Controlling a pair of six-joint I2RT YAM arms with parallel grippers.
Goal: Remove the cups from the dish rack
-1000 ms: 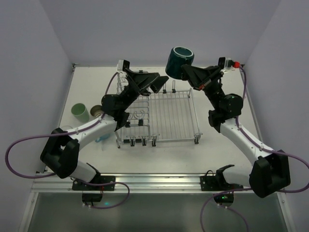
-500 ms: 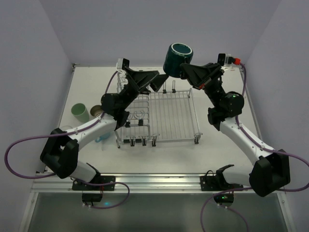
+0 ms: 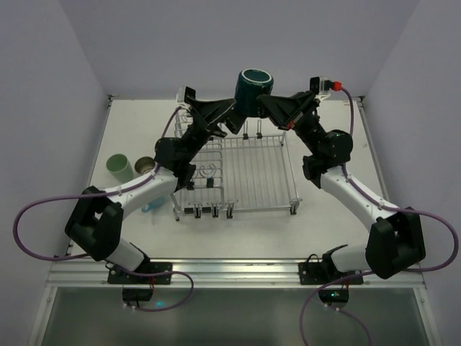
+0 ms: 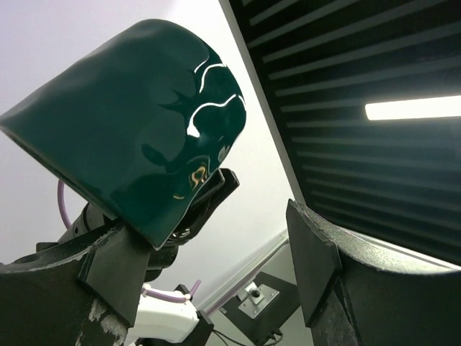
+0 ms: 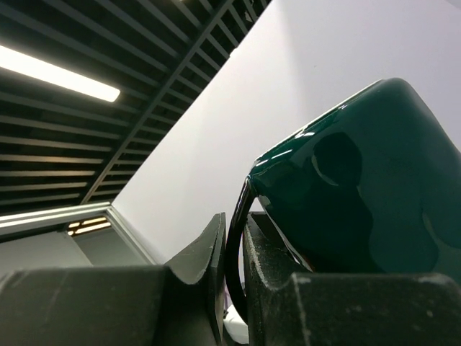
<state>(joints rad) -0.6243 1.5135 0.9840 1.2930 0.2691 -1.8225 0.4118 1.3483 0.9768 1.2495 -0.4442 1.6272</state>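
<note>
Lavender walls are hemming in the white table point(image 3: 324, 216). High over the far edge of the dish rack point(image 3: 252, 173), the right gripper point(image 3: 265, 106) is pinching the dark teal cup point(image 3: 252, 90) by its handle. Opposite, the left gripper point(image 3: 234, 119) is gaping wide beside the cup's body, gripping nothing. To me this is looking like a handover; next, those open jaws need to close around the cup before the right lets go.

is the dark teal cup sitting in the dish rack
No, the right gripper holds the dark teal cup by its handle, up off the dish rack.
</note>
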